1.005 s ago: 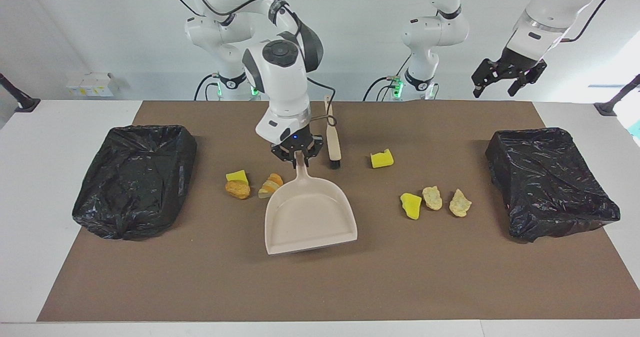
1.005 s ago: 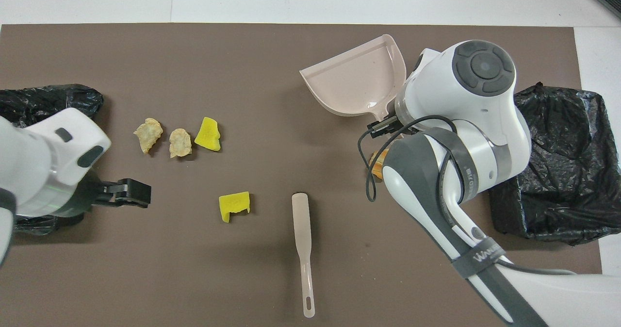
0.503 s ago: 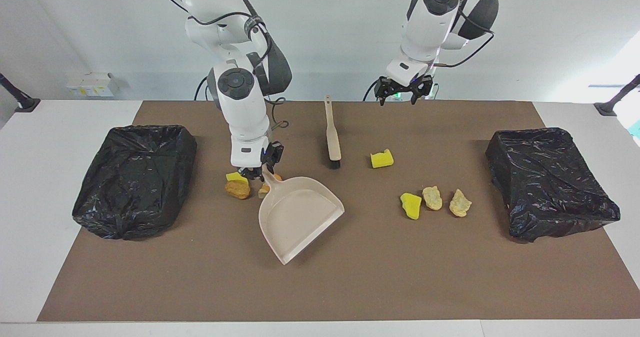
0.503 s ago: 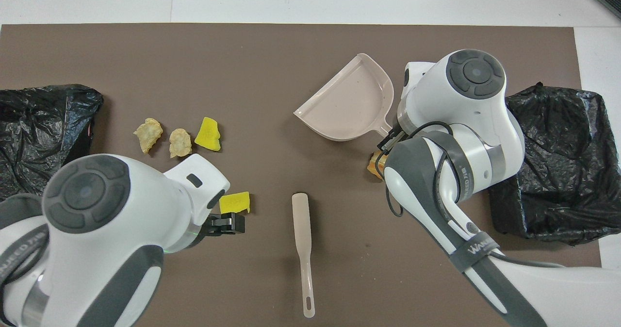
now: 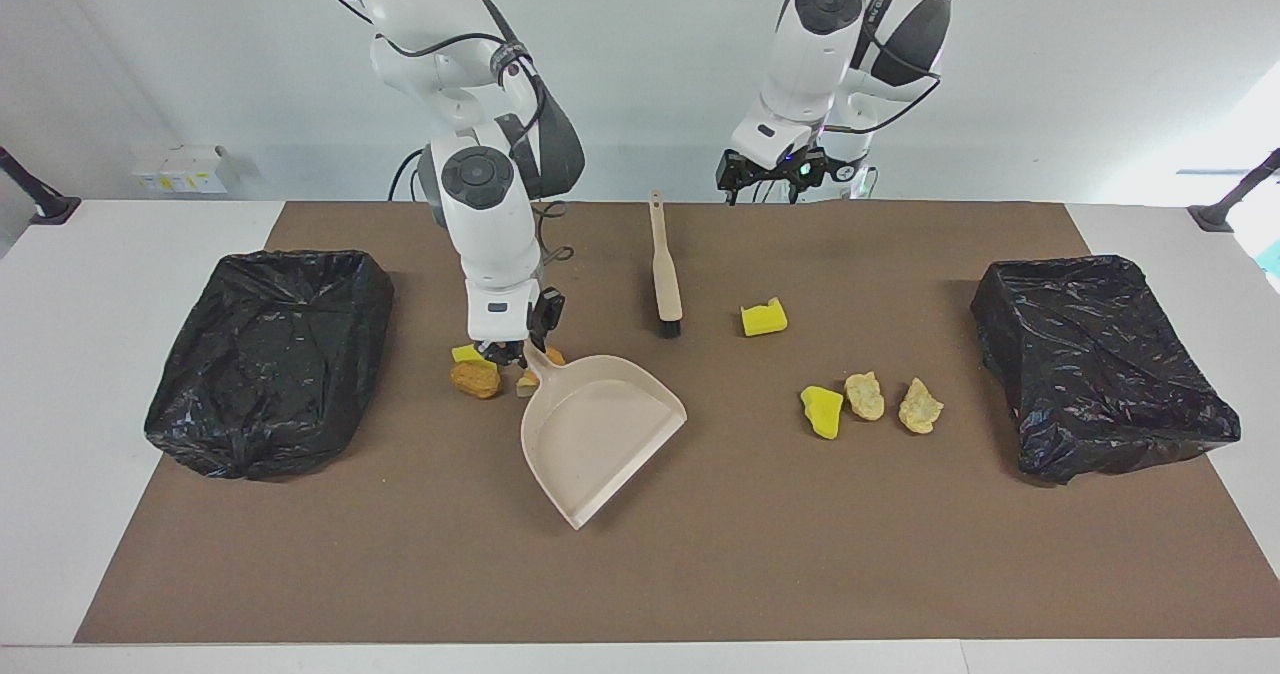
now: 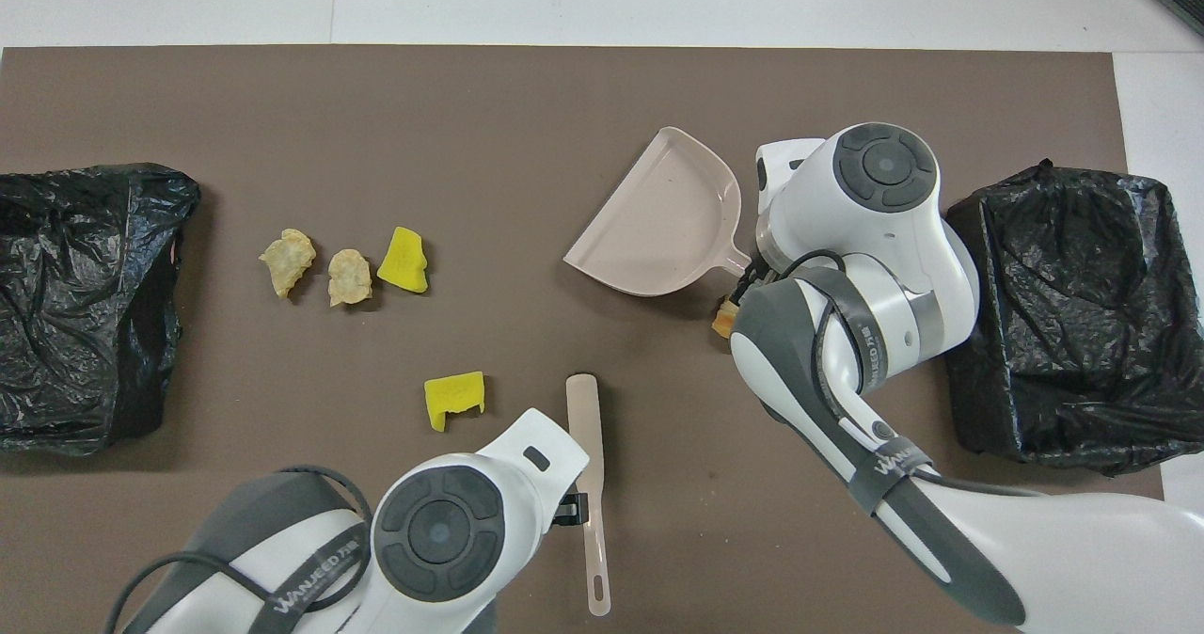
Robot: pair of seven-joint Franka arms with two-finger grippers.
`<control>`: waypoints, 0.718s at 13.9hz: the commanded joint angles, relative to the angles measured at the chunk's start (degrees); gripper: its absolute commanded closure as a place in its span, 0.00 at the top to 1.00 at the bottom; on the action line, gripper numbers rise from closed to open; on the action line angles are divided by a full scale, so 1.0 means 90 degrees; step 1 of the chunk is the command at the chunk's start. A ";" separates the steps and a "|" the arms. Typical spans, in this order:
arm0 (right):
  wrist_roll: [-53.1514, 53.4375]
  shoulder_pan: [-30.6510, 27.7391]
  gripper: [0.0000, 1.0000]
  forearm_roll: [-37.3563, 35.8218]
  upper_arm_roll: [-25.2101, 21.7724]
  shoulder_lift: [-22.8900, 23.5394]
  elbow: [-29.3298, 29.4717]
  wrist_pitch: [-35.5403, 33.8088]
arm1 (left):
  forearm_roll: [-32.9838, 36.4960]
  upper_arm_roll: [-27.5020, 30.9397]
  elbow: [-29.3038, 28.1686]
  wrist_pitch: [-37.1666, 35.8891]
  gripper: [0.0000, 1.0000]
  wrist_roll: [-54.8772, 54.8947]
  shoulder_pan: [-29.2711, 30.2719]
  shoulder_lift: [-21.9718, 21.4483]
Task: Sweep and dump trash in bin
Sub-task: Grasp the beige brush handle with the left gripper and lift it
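My right gripper (image 5: 520, 351) is shut on the handle of the beige dustpan (image 5: 598, 434), whose pan rests on the mat with its mouth turned away from the robots. Three trash pieces lie beside that handle: an orange-brown lump (image 5: 475, 379), a yellow chunk (image 5: 466, 354) and a small piece (image 5: 527, 383). Toward the left arm's end lie a yellow sponge (image 5: 764, 317), a yellow chunk (image 5: 822, 411) and two beige lumps (image 5: 865, 395) (image 5: 920, 405). My left gripper (image 5: 766, 173) hangs open in the air over the mat's edge by the brush (image 5: 665, 274).
Two bins lined with black bags stand at the ends of the brown mat: one (image 5: 270, 354) at the right arm's end, close to the dustpan, the other (image 5: 1100, 364) at the left arm's end. White table surrounds the mat (image 6: 602, 88).
My left arm has swung in from its end of the table to hang by the brush handle. My right gripper has turned the dustpan and drawn it toward the trash at its side.
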 commanded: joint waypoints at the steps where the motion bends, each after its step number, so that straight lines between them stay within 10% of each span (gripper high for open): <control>1: -0.0383 -0.0041 0.00 -0.0117 0.0046 0.0033 -0.0123 0.0280 | -0.0072 0.0129 -0.0219 0.0323 1.00 -0.0123 -0.0237 -0.0011; 10: -0.0423 -0.0080 0.00 -0.0362 0.0045 0.0111 -0.0358 0.0584 | -0.0072 0.0129 -0.0756 0.1730 1.00 -0.0845 -0.1340 0.0477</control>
